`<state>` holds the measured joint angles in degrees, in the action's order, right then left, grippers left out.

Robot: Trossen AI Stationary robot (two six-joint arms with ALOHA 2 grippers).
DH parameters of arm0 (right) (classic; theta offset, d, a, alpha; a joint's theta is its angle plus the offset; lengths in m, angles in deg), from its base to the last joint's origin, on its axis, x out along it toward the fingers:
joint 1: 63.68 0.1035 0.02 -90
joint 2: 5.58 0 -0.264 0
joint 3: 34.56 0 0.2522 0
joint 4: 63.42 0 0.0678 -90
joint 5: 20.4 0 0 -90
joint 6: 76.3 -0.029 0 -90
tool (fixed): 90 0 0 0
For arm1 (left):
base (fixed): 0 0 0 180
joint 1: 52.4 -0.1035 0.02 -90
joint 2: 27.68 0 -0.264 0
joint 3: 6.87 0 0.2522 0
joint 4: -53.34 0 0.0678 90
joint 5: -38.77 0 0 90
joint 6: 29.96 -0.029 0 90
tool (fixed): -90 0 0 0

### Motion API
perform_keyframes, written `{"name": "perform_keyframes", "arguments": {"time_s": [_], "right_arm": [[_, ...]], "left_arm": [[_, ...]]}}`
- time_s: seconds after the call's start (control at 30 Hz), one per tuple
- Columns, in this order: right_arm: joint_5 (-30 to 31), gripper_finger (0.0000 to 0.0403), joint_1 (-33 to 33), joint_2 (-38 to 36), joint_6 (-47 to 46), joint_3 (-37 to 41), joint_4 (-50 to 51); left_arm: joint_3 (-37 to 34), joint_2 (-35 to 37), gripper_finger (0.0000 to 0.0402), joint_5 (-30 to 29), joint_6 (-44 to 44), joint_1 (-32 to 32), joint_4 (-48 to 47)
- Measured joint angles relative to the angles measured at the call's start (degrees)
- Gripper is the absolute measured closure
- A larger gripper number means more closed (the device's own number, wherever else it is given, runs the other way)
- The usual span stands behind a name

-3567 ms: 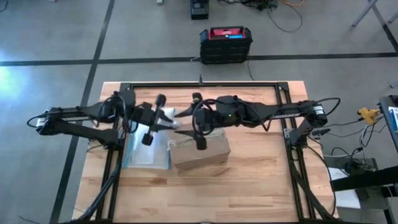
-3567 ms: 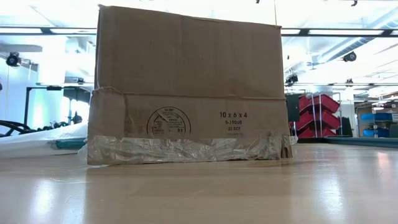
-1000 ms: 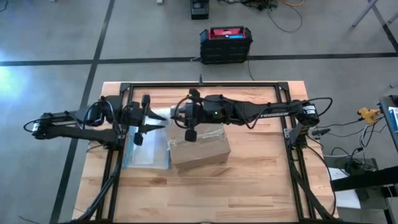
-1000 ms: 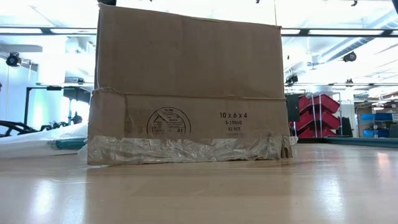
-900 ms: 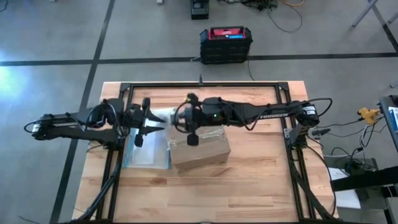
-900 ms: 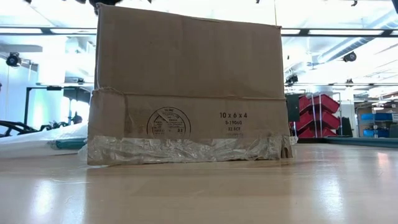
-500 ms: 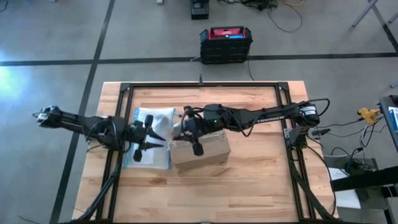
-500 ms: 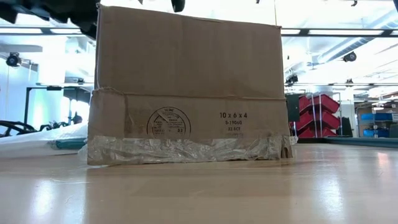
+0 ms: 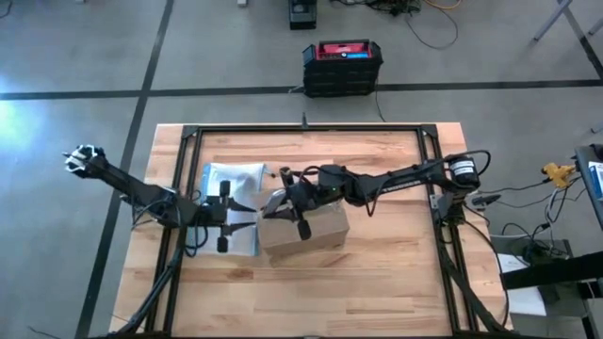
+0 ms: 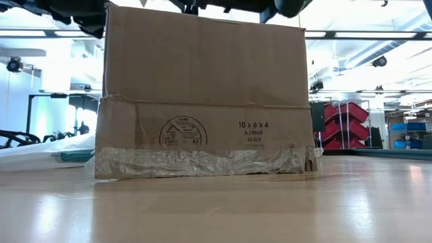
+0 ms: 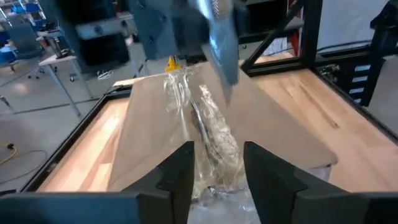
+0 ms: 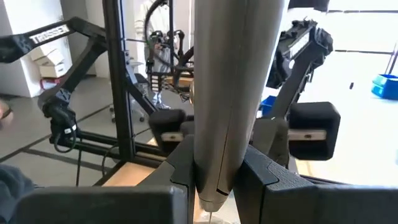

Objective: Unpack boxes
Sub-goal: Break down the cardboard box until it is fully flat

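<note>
Two arms reach low toward the box [image 9: 303, 231]: right gripper [image 9: 285, 201] clamps a silver blade [image 12: 229, 93] over it, left gripper [image 9: 247, 221] fingers narrowly parted at its left end

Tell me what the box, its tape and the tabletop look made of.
Box: matte brown corrugated cardboard, creased, with a printed stamp. Tape: shiny clear plastic film, wrinkled and glinting. Tabletop: light wood planks with visible seams, likely varnished, given the sheen in the low view.
</note>
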<state>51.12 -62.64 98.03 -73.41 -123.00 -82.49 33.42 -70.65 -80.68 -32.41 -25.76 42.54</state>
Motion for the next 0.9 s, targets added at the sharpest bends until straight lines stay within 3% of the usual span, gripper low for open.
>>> {"name": "perform_keyframes", "arguments": {"time_s": [0.4,0.9], "right_arm": [[-0.5,0.0353,-0.1,1.5,-0.3,0.2,-0.3],[-1.6,0.0353,-0.8,0.7,5.2,0.2,7.6]], "left_arm": [[0.1,-10.4,0.0203,0.0,1.7,0.0,4.9],[0.0,-10.0,0.0204,0.0,4.7,0.0,-1.3]]}}
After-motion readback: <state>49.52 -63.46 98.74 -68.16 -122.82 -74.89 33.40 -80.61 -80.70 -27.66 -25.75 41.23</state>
